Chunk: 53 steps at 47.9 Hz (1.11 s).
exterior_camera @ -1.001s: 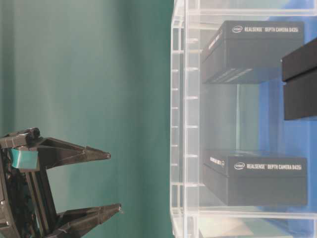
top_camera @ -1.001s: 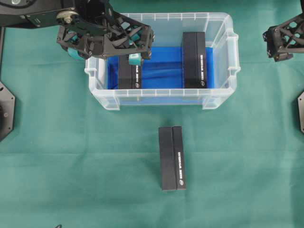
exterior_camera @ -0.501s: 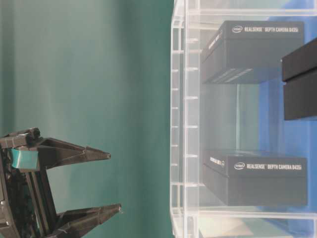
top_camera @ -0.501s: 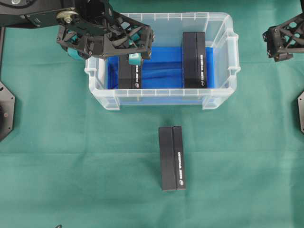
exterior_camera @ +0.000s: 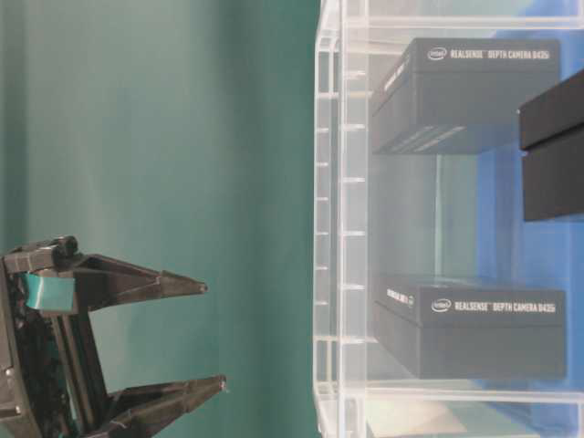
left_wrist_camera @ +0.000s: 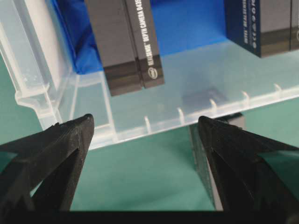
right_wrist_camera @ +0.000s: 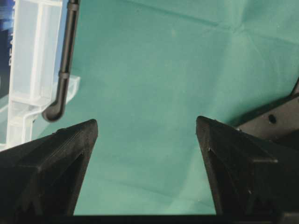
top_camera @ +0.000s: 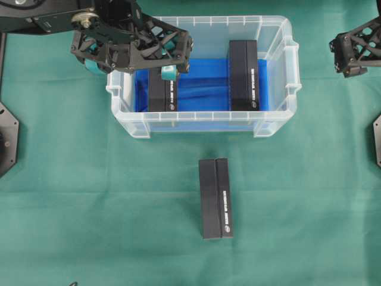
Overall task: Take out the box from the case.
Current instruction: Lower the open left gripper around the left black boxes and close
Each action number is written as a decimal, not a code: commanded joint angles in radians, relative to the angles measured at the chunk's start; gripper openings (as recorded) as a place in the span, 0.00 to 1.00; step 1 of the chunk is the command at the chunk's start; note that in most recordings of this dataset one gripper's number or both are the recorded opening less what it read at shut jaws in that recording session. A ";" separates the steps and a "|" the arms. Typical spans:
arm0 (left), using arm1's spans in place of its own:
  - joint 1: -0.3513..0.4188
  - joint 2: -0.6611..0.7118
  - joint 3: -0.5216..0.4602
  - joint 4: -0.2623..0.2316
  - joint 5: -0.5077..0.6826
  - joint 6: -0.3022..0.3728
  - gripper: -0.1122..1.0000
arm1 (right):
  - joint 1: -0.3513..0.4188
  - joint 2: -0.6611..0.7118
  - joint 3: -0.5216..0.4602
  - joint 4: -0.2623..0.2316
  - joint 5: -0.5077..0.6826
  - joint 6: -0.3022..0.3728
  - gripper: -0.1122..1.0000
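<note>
Two dark boxes inside the clear case carry white print: the upper box and the lower box each read "REALSENSE DEPTH CAMERA D435i" beside an oval Intel logo. In the left wrist view, the near box shows "DEPTH CAMERA D43" before the lettering is cut off.

three boxes, one case, two claws

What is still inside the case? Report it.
Two black boxes: left box and right box lie on the case's blue lining; a third box lies outside.
</note>
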 commanded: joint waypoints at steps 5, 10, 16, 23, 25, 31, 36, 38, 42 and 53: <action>0.006 0.006 -0.009 0.002 -0.006 0.002 0.94 | 0.000 -0.006 -0.011 0.002 -0.005 0.000 0.85; 0.011 0.015 -0.005 0.002 -0.008 0.002 0.94 | 0.002 -0.006 -0.011 0.002 -0.003 0.000 0.85; 0.023 0.017 0.011 0.003 -0.011 -0.002 0.94 | 0.000 -0.006 -0.011 0.002 -0.003 0.002 0.85; 0.037 0.018 0.041 0.003 -0.028 -0.003 0.94 | 0.002 -0.006 -0.009 0.002 -0.005 0.000 0.85; 0.040 0.018 0.051 0.003 -0.041 -0.003 0.94 | 0.000 -0.006 -0.009 0.002 -0.003 0.000 0.85; 0.044 0.018 0.080 0.003 -0.097 -0.014 0.94 | 0.002 -0.006 -0.008 0.002 -0.003 0.000 0.85; 0.048 0.018 0.104 0.005 -0.118 -0.031 0.94 | 0.002 -0.006 -0.008 0.002 -0.003 0.000 0.85; 0.048 0.018 0.115 0.005 -0.121 -0.034 0.94 | 0.000 -0.006 -0.006 0.002 -0.003 0.000 0.85; 0.048 0.018 0.137 0.005 -0.127 -0.037 0.94 | 0.000 -0.006 -0.006 0.002 -0.005 0.000 0.85; 0.051 0.023 0.169 0.005 -0.167 -0.037 0.94 | 0.002 -0.006 -0.003 0.002 -0.003 -0.002 0.85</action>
